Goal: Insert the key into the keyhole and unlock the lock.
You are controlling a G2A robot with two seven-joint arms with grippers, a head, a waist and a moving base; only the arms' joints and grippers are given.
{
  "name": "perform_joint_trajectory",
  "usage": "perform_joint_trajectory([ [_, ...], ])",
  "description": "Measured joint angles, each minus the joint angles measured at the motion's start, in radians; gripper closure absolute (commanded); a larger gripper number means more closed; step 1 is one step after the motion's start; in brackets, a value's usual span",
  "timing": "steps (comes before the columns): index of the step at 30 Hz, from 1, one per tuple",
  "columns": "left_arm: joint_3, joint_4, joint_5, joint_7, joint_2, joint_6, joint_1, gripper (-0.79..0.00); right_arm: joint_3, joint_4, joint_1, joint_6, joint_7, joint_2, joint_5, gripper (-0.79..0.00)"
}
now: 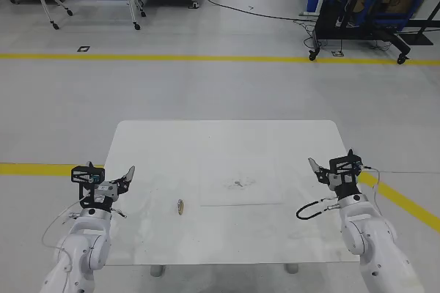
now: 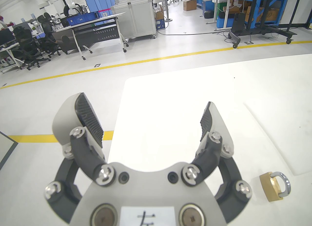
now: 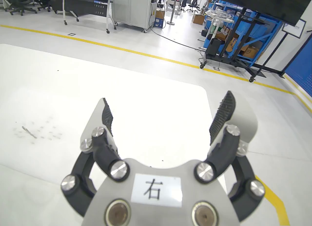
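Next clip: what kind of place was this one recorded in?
Probably a robotics lab or workshop hall: yellow floor lines, blue storage racks with boxes, and desks with office chairs beyond the white table.

Brassy metal lock, matt table

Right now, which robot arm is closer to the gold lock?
The left gripper. The brass padlock lies just beside it, while the right gripper sits far off on the other side, nearer the key.
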Motion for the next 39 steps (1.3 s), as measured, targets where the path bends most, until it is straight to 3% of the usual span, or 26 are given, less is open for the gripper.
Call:
perform_joint_trajectory([
  [10, 0.000, 0.000, 0.000, 0.000, 0.000, 0.000, 0.000, -0.785, -0.240, 0.162, 0.250, -0.298, 0.110, -0.016, -0.041, -0.785],
  [15, 0.000, 0.000, 0.000, 0.000, 0.000, 0.000, 0.000, -0.785, -0.328, 0.327, 0.391, -0.545, 0.105, -0.027, 0.088, -0.785],
  [20, 0.000, 0.000, 0.000, 0.000, 0.000, 0.000, 0.000, -0.785, -0.392, 0.456, 0.501, -0.748, 0.115, -0.032, 0.097, -0.785],
  [22, 0.000, 0.000, 0.000, 0.000, 0.000, 0.000, 0.000, -0.785, -0.417, 0.507, 0.535, -0.812, 0.113, -0.034, 0.095, -0.736],
  [24, 0.000, 0.000, 0.000, 0.000, 0.000, 0.000, 0.000, -0.785, -0.438, 0.552, 0.564, -0.848, 0.121, -0.038, 0.102, -0.730],
  [27, 0.000, 0.000, 0.000, 0.000, 0.000, 0.000, 0.000, -0.785, -0.469, 0.614, 0.608, -0.886, 0.138, -0.044, 0.113, -0.637],
  [30, 0.000, 0.000, 0.000, 0.000, 0.000, 0.000, 0.000, -0.785, -0.499, 0.654, 0.643, -0.876, 0.165, -0.052, 0.102, -0.520],
  [31, 0.000, 0.000, 0.000, 0.000, 0.000, 0.000, 0.000, -0.785, -0.508, 0.664, 0.653, -0.870, 0.172, -0.054, 0.098, -0.422],
  [34, 0.000, 0.000, 0.000, 0.000, 0.000, 0.000, 0.000, -0.785, -0.542, 0.696, 0.682, -0.849, 0.203, -0.063, 0.084, -0.372],
  [39, 0.000, 0.000, 0.000, 0.000, 0.000, 0.000, 0.000, -0.785, -0.591, 0.744, 0.724, -0.846, 0.225, -0.078, 0.082, -0.369],
])
